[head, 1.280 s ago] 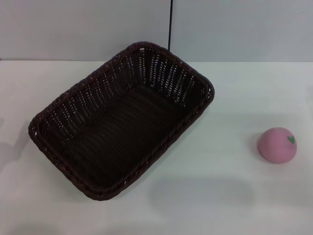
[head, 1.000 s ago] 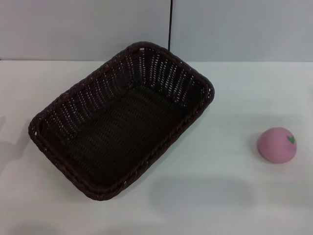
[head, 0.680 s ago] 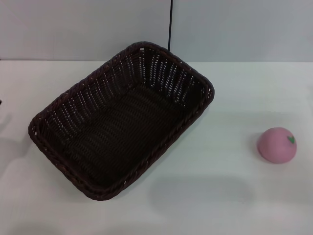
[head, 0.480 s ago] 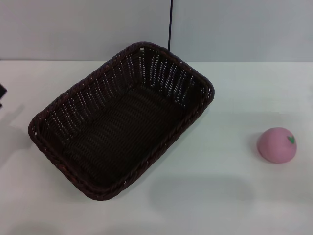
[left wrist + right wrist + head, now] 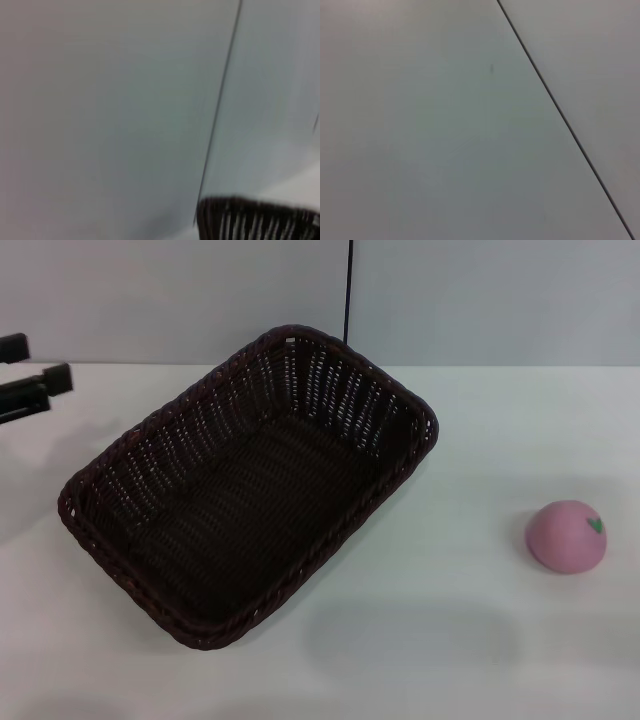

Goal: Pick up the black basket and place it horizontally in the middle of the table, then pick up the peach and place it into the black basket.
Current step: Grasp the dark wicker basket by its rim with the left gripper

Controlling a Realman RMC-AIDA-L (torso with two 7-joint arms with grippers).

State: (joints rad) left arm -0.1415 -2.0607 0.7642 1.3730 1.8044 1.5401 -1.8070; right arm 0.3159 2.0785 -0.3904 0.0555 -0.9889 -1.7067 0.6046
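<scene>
The black basket [image 5: 250,485] lies on the white table [image 5: 470,440], left of the middle, turned diagonally with its long side running from front left to back right. It holds nothing. A piece of its woven wall shows in the left wrist view [image 5: 255,222]. The pink peach [image 5: 567,536] with a green leaf mark sits on the table at the right, well apart from the basket. My left gripper [image 5: 42,362] reaches in at the far left edge, beyond the basket's left rim, its two dark fingers apart and holding nothing. My right gripper is out of view.
A grey wall with a dark vertical seam [image 5: 349,290] stands behind the table. The right wrist view shows only this wall and its seam [image 5: 560,112]. Bare tabletop lies between the basket and the peach.
My left gripper has come into view from the left edge and risen toward the back left of the table. The basket and the peach have not moved.
</scene>
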